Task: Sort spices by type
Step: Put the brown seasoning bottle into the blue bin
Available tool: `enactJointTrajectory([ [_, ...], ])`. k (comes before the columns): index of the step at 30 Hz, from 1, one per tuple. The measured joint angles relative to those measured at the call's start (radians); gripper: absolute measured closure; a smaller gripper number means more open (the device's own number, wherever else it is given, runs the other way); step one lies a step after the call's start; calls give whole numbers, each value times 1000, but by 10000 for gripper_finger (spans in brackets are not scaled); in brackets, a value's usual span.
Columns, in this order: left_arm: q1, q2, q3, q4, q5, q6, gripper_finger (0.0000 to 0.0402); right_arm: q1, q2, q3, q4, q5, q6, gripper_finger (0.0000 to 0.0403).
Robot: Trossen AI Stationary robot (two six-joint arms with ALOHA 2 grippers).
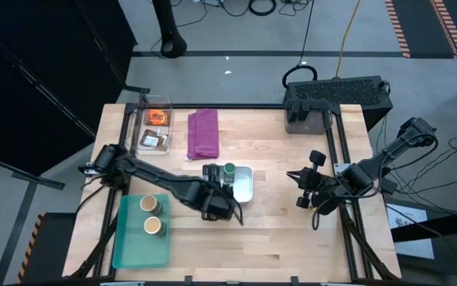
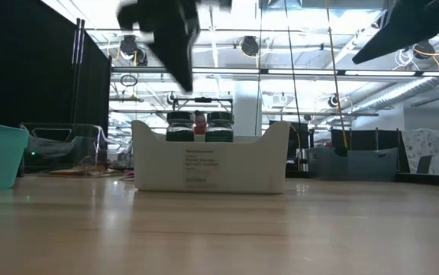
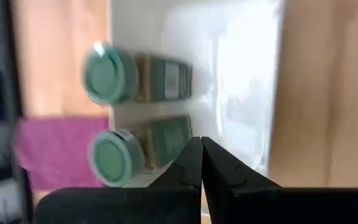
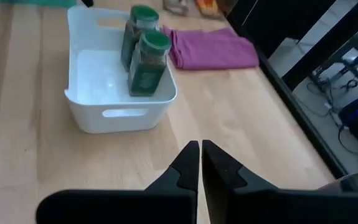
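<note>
**Watching two green-lidded jars standing in the white bin**

Looking down from above, I am seeing the two green-lidded jars [image 4: 142, 53] standing upright side by side at one end of the white bin [image 4: 119, 115], which is sitting near the middle of the surface [image 1: 276, 230]. The rest of the bin's floor is showing bare white. My left pincer [image 1: 230, 213] is hovering just beside the bin's near edge, above the surface, and in its own wrist view its two dark fingers [image 3: 191, 165] are pressing tip to tip with nothing between them.

Off to the left, I am seeing two tan-lidded jars [image 1: 152, 214] standing in the teal tray [image 1: 137, 253], one behind the other. Farther back on that side, a clear container [image 1: 153, 127] is holding the orange packet [image 1: 159, 117] and, nearer to me, a darker packet [image 1: 153, 141]; I cannot make out more of them. The folded purple cloth [image 1: 203, 132] is lying flat just beside that container, between it and the white bin.

My right pincer [image 1: 301, 191] is waiting well apart from the bin on the right side of the surface, raised, its fingers [image 4: 188, 162] also closed together and gripping nothing. A dark box [image 1: 335, 97] is sitting at the far right corner.
</note>
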Motion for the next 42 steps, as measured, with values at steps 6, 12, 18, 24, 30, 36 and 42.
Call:
enactJointTrajectory([
  [6,-78,-163,-81,323,-76,264,395,82,-102,-5,52,109,-120,403],
  [12,-26,-351,-304,852,202,567,395,74,-217,-65,436,-86,-557,403],
  [18,19,-405,-373,979,264,565,395,62,-239,-70,590,-243,-672,403],
  [24,59,-411,-373,1045,212,617,395,43,-240,35,584,54,-580,403],
  [30,120,-413,-373,1071,183,622,395,43,-171,316,229,25,-348,403],
  [36,137,-413,-373,1069,91,619,395,29,56,667,-520,-154,246,403],
  [42,78,-462,-373,934,-80,562,395,23,217,760,-863,-568,625,403],
])
